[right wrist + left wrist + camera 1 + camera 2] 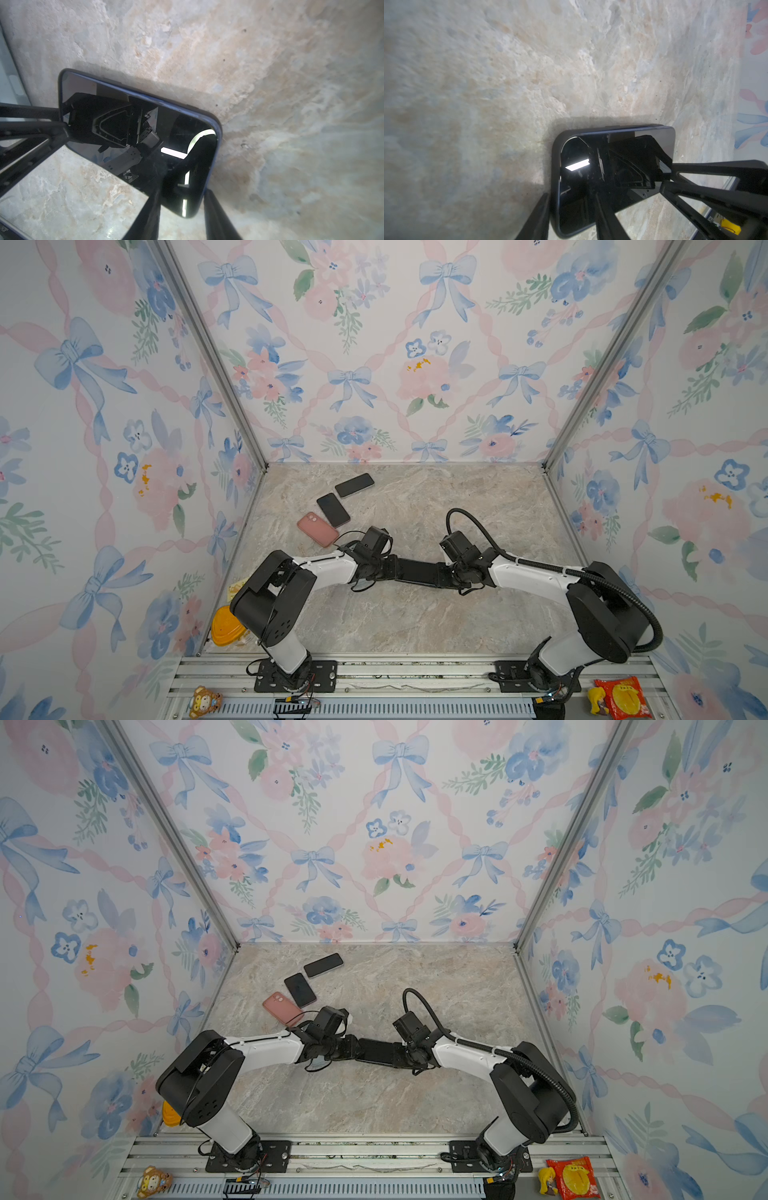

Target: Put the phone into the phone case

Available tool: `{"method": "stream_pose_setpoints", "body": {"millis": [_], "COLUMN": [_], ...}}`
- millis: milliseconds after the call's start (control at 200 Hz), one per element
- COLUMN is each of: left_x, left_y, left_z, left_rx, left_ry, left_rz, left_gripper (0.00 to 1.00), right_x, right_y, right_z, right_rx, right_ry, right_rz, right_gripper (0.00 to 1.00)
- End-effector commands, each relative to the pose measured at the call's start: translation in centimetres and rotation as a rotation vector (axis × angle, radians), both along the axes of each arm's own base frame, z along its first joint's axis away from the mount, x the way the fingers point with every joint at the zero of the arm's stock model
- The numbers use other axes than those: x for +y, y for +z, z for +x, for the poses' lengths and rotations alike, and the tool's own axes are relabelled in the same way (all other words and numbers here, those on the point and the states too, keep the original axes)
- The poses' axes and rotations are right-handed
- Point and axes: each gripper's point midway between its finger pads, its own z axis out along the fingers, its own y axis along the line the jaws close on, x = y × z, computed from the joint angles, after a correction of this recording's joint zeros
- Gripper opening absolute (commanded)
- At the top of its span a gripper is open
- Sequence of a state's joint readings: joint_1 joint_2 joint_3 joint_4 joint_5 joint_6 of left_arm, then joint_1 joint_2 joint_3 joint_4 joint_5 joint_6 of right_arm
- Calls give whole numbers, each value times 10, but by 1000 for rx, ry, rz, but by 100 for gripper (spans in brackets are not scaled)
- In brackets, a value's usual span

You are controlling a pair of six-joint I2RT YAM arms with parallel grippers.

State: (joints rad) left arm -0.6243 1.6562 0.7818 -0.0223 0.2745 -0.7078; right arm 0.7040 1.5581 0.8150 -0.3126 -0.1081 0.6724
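**Both pincers clamp one cased phone at mid-table**

The phone (415,570) hangs lengthwise between the two arms, left to right, over the middle of the marble table (415,626). It is lifted clear of the surface, and its shadow falls on the stone beneath it. A dark case (555,166) rims the glossy screen, and its edge looks bluish in the right wrist view.

The left gripper (572,199) straddles the left end. Its jaws are part open, narrower than the phone's width, with one finger (539,216) just outside the case edge and the other over the screen near the corner. The right gripper (182,193) takes the right end in the same way, jaws narrow, with a finger (216,216) against the bluish rim.

Far left on the table lie a pink case (318,529) and two bare black phones (333,510) (354,485). All three are well apart from either pincer.
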Motion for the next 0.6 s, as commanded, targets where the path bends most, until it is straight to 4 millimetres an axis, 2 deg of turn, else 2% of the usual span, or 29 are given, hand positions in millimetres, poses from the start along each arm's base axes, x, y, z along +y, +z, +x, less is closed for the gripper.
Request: {"method": "stream_pose_setpoints", "body": {"millis": [0,460,595], "left_x": [-7,-12,-14], "left_y": [-6,-4,-4], "left_z": [-5,-7,-8], "left_rx": [15,12,10], "left_ry": [-39,-46,-50], "left_rz": [-1,-11,-12], "left_gripper": [36,33,24], "right_x": [9,19,26], "right_y": [0,-2,-4], "right_z": [0,-4,-7], "right_rx": [5,15,21], "right_ry": [14,23,30], "right_rz": [11,42,55], "right_gripper": [37,34,33]}}
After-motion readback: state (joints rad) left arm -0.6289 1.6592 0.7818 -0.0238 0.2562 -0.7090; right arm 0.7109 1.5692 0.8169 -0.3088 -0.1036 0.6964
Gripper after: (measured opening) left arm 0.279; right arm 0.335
